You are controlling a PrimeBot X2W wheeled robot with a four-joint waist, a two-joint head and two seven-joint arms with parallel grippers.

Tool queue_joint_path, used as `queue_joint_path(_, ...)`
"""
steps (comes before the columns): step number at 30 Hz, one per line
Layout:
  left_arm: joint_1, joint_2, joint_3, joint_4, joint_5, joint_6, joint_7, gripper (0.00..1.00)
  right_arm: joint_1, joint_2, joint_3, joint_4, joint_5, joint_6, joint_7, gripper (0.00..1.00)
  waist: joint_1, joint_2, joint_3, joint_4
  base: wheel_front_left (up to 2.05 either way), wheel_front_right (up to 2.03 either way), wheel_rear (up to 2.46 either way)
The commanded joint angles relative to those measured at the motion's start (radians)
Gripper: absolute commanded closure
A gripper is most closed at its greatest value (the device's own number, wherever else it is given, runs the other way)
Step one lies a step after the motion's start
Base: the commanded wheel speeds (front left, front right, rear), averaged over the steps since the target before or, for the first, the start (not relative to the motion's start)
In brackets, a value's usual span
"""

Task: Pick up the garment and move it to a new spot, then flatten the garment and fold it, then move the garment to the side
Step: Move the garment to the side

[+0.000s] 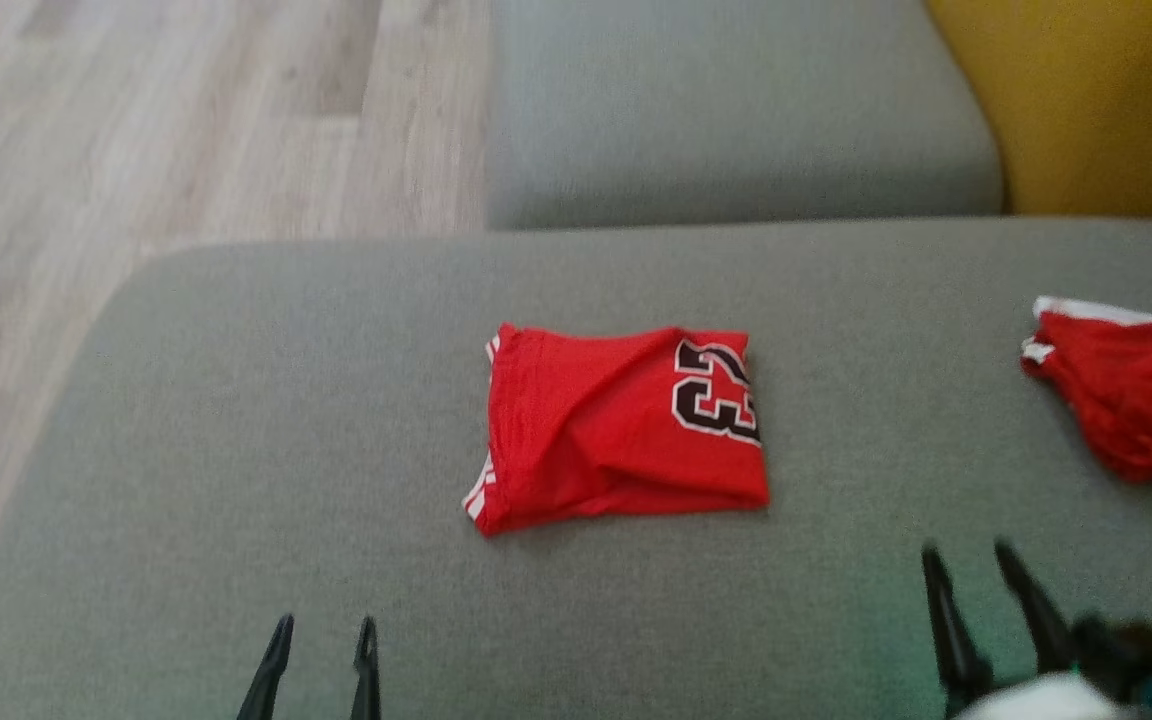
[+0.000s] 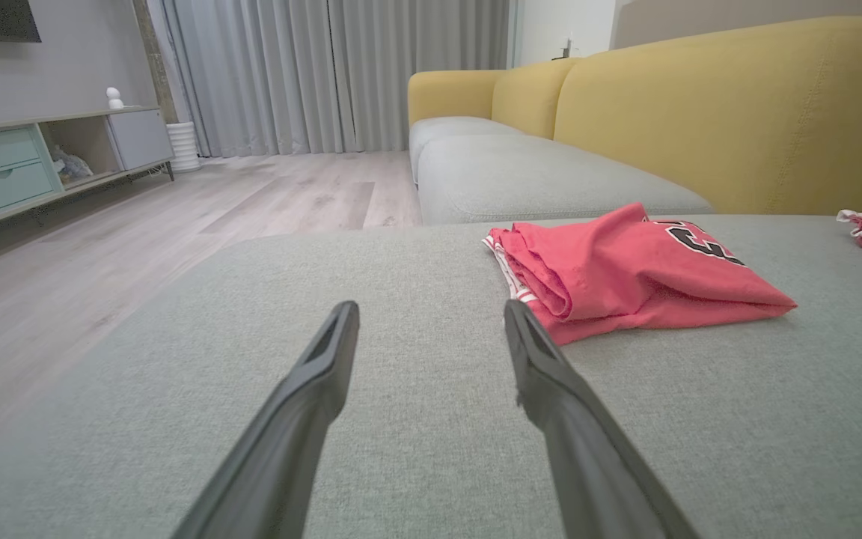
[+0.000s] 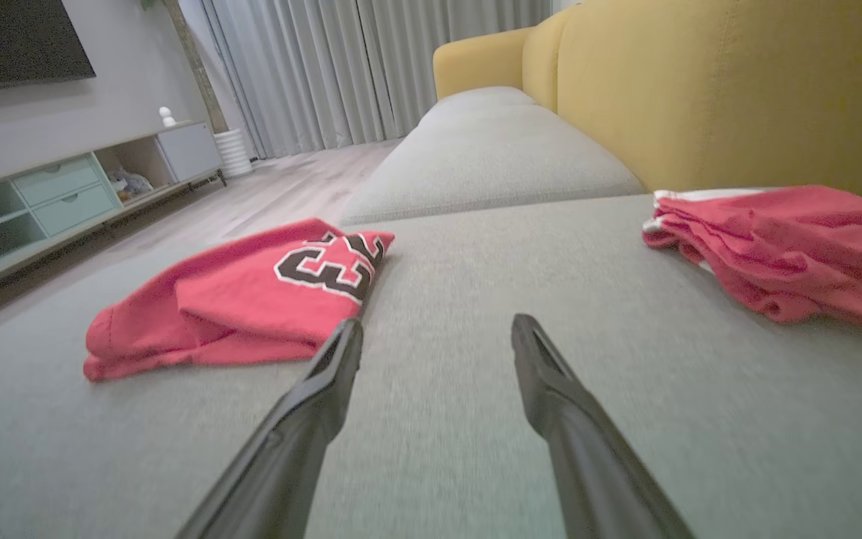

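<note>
1. I see the garment (image 1: 621,425), a red jersey with a black and white number, lying folded in a rough square near the middle of the grey seat cushion (image 1: 236,400).
2. The number is on the garment's right part in the head view. White stripes show at its left edge, and some wrinkles run across the top layer.
3. The left gripper (image 1: 326,622) is at the lower left of the head view. Its two dark fingers are spread apart and hold nothing. It is above the cushion, and the garment is at about 1 o'clock from it, apart from the fingertips.
4. In the left wrist view the right finger overlaps the garment's striped corner, but I cannot tell if it touches the cloth.
5. The right gripper (image 1: 966,550) is at the lower right, also with its fingers apart and empty. The garment is at about 10 o'clock from it, not touching.
6. A second red cloth (image 1: 1131,400) with a white edge lies crumpled at 3 o'clock from the garment, well apart from it, at the right border of the head view.
7. At 12 o'clock from the garment there is another grey cushion (image 1: 736,110), with the yellow backrest (image 1: 1086,100) at its right.
8. The wooden floor (image 1: 136,120) is at about 10 o'clock from the garment.
</note>
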Motion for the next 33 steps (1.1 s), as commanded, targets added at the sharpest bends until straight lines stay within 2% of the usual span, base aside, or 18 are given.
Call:
queue_joint_path(1, -0.076, -0.008, 0.018, -0.042, 0.006, 0.001, -0.005, 0.0, -0.109, -0.02, 0.022, -0.018, 0.016, 0.007, -0.012, 0.0, 0.0, 0.0, 0.062, 0.013, 0.0, 0.0, 0.0)
queue_joint_path(7, -0.146, -0.009, -0.018, -0.066, 0.003, 0.003, -0.005, 0.0, -0.337, -0.051, 0.07, 0.118, 0.102, 0.007, -0.001, 0.0, 0.0, 0.0, 0.185, 0.059, 0.0, 0.0, 0.0)
queue_joint_path(12, -0.21, -0.01, -0.036, -0.065, 0.004, 0.005, -0.005, 0.0, -0.524, -0.05, 0.086, 0.267, 0.192, 0.007, 0.101, 0.0, 0.0, 0.0, 0.251, 0.111, 0.0, 0.0, 0.0)
queue_joint_path(21, -0.241, -0.01, -0.064, -0.057, -0.025, 0.031, -0.005, 0.0, -0.633, -0.027, 0.19, 0.471, 0.336, 0.007, 0.214, 0.0, 0.0, 0.0, 0.272, 0.173, 0.0, 0.0, 0.0)
queue_joint_path(22, -0.242, -0.01, -0.067, -0.057, -0.027, 0.033, -0.005, 0.0, -0.64, -0.022, 0.205, 0.49, 0.348, 0.007, 0.221, 0.04, 0.0, 0.0, 0.273, 0.175, 0.0, 0.0, 0.0)
queue_joint_path(23, -0.243, -0.01, -0.069, -0.056, -0.029, 0.036, -0.005, 0.0, -0.648, -0.02, 0.219, 0.505, 0.359, 0.007, 0.222, 0.56, 0.0, 0.0, 0.274, 0.178, 0.0, 0.0, 0.0)
queue_joint_path(24, -0.245, -0.01, -0.072, -0.056, -0.031, 0.038, -0.005, 0.0, -0.657, -0.02, 0.228, 0.515, 0.37, 0.007, 0.212, 1.0, 0.0, 0.0, 0.275, 0.18, 0.0, 0.0, 0.0)
queue_joint_path(29, -0.244, -0.011, -0.061, -0.059, -0.034, 0.05, -0.005, 0.0, -0.696, -0.059, 0.281, 0.545, 0.403, 0.007, 0.136, 1.0, 0.0, 0.0, 0.264, 0.152, 0.0, 0.0, 0.0)
queue_joint_path(33, -0.236, -0.011, -0.054, -0.064, -0.036, 0.049, -0.005, 0.0, -0.716, -0.132, 0.319, 0.547, 0.412, 0.007, 0.123, 1.0, 0.0, 0.0, 0.262, 0.099, 0.0, 0.0, 0.0)
